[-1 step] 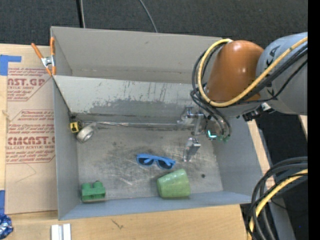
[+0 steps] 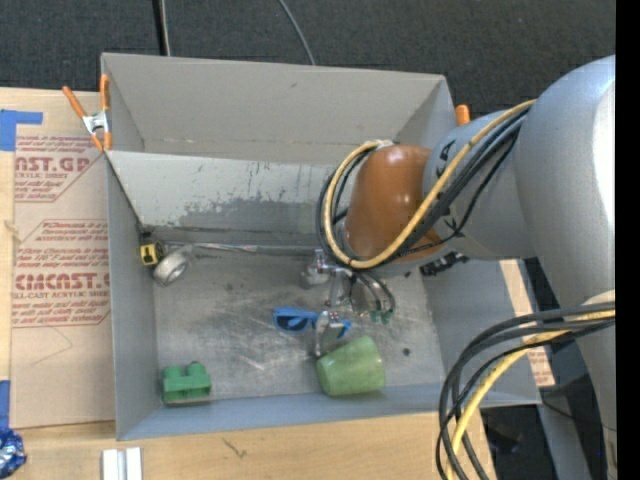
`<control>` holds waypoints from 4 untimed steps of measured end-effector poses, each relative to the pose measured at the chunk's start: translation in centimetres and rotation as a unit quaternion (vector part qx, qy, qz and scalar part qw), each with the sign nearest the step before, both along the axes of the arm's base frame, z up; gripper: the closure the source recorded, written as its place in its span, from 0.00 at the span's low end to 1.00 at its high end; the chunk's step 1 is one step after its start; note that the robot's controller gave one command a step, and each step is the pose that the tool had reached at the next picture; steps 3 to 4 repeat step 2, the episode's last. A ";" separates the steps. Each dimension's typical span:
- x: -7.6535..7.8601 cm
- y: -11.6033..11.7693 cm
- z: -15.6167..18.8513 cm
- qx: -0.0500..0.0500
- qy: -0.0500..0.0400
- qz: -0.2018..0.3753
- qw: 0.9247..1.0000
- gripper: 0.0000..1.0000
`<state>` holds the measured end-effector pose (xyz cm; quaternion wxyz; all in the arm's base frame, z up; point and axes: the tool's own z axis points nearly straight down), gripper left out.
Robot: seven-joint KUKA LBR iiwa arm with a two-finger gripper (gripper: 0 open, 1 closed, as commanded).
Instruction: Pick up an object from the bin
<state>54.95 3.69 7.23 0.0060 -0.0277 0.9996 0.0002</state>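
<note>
My gripper [image 2: 333,313] hangs low in the right half of the bin, under the orange wrist cover. Right beside it on its left lies a small blue flat thing [image 2: 295,320], whose right end reaches the gripper's tip. Just below the gripper, near the front wall, sits a pale green rounded lump [image 2: 351,368]; the gripper's lower end is at its top edge. A tiny dark green bit [image 2: 382,316] lies just to the right of the gripper.
A green toy brick [image 2: 186,383] rests in the front left corner. A silver round thing with a yellow end [image 2: 166,264] lies at the left by the back slope. The arm with its cables crosses the bin's right wall.
</note>
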 end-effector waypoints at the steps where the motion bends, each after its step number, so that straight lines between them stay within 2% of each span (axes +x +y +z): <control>1: 0.0 0.0 0.4 0.000 0.002 0.000 1.000 1.00; 2: -0.4 -0.8 15.3 -0.001 0.001 0.018 1.000 1.00; 4: -0.4 -0.8 15.3 -0.001 0.001 0.018 1.000 1.00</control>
